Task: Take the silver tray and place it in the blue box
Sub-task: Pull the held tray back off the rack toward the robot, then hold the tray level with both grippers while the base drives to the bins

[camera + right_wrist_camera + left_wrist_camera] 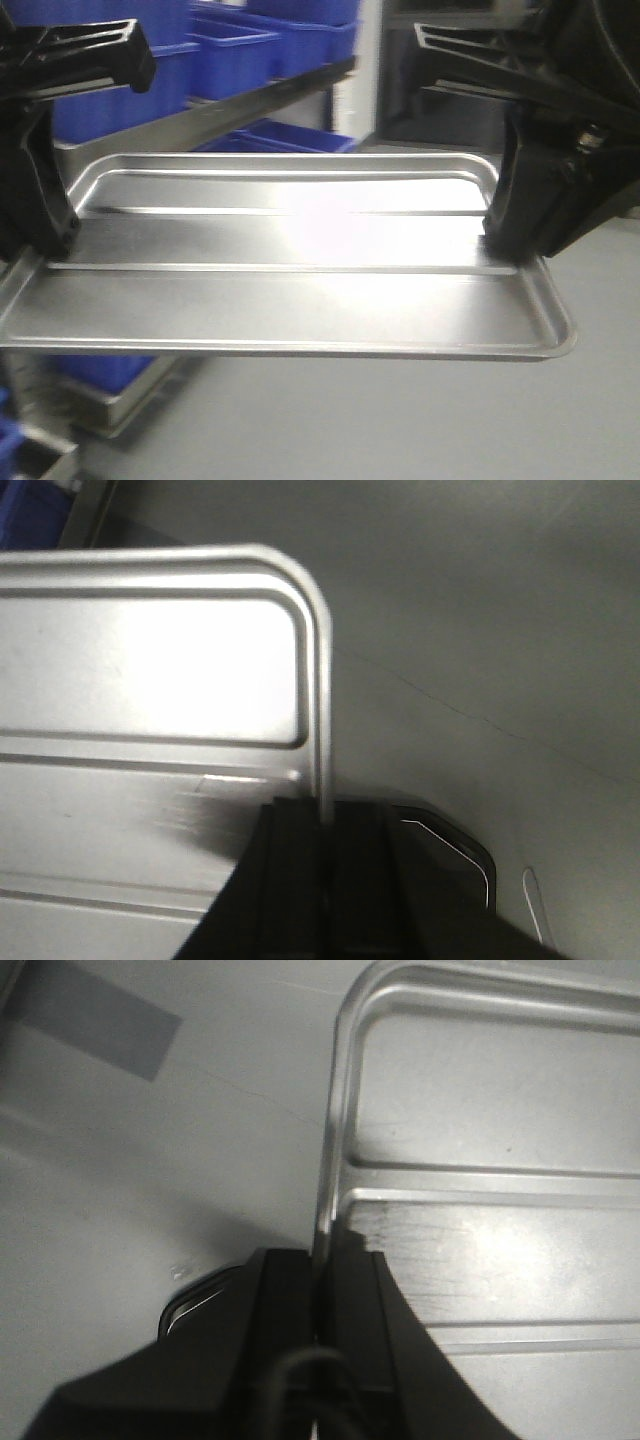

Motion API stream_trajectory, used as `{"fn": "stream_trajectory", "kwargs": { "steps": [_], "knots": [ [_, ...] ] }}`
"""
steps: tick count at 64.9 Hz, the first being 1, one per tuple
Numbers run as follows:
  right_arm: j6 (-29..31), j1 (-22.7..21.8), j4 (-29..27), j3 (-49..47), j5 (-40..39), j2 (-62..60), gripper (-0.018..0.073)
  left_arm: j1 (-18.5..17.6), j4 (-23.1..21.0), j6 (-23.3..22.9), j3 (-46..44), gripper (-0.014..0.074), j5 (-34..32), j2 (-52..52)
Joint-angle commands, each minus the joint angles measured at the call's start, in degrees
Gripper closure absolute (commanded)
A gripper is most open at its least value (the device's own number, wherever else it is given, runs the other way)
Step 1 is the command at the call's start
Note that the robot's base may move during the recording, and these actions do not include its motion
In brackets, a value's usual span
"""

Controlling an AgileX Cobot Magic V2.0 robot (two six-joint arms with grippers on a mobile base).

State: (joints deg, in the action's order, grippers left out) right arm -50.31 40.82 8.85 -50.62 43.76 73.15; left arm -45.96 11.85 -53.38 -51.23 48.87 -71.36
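Note:
The silver tray (300, 290) hangs level in the air, its long side towards the front view. My left gripper (40, 235) is shut on its left rim and my right gripper (505, 235) on its right rim. In the left wrist view the tray's rim (335, 1140) runs straight into the closed black jaws of the left gripper (322, 1255). The right wrist view shows the same: the tray (150, 680) with its rim pinched by the right gripper (325, 805). Blue boxes (235, 50) stand behind the tray; I cannot tell which is the task's blue box.
A steel shelf rail (200, 115) carries the upper blue crates at the back left. More blue crates sit lower (290, 140) and at the bottom left (100, 372). Grey floor (420, 420) lies under the tray. A dark doorway (440, 90) is at the back right.

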Motion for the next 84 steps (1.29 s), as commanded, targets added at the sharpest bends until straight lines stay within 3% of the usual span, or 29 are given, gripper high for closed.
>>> {"fn": "stream_trajectory", "kwargs": {
  "steps": [1,84],
  "knots": [
    [0.2,-0.1,2.5,-1.2,0.2,-1.8,0.051,-0.2,1.8,-1.1,-1.2,0.0701,0.1,1.5],
    [0.2,-0.1,2.5,-1.2,0.2,-1.8,0.051,-0.2,1.8,-1.1,-1.2,0.0701,0.1,1.5]
  ]
}}
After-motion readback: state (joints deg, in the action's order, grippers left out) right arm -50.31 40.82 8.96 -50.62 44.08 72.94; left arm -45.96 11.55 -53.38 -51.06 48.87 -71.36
